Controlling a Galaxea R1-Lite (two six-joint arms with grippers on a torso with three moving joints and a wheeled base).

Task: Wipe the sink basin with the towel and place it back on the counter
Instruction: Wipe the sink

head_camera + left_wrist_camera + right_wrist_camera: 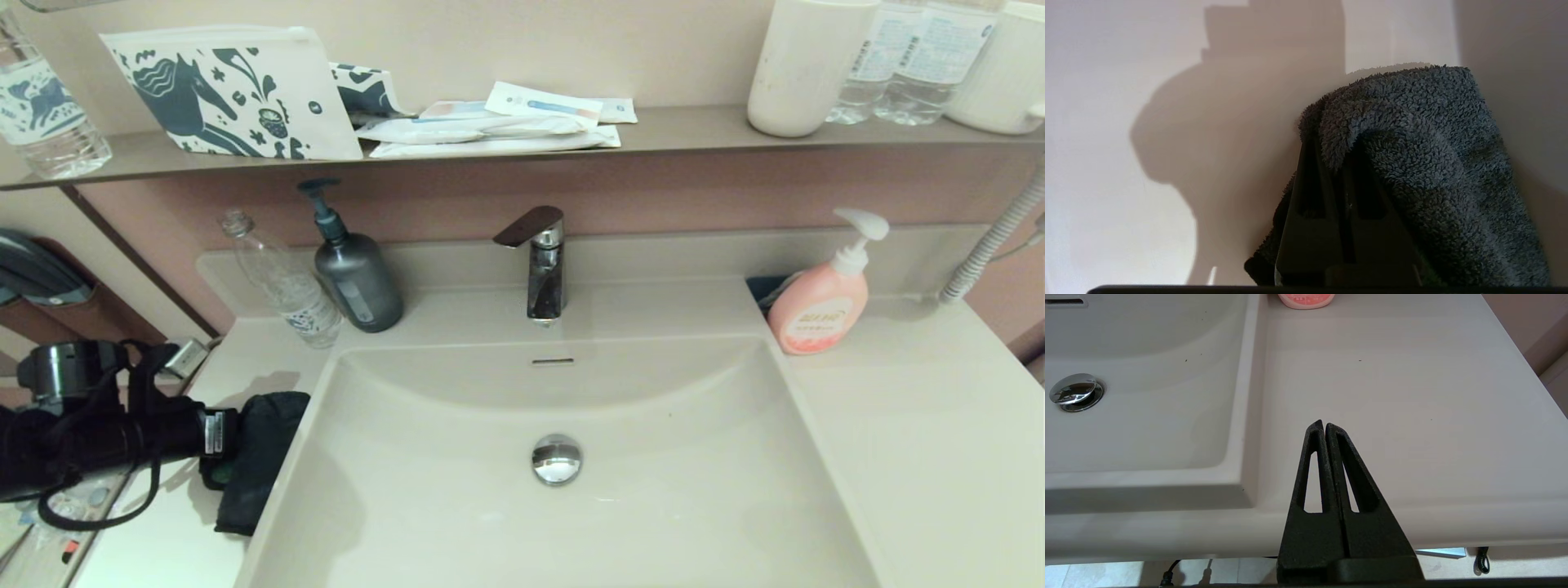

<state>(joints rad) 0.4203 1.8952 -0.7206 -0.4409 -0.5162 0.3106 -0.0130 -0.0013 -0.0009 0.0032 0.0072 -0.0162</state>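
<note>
While pinched between the closed fingers of the left gripper [1337, 143], towel [260, 457] sits over counter [898, 425] left of sink basin [653, 506]; right gripper [1325, 425] closed, empty, over counter's right front edge.

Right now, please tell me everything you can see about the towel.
The towel is a small dark grey, fluffy microfibre cloth, folded and draped. The left gripper is shut on it, fabric hanging over the fingertips. It is at the counter left of the sink basin; whether it rests on the counter cannot be told.
</note>
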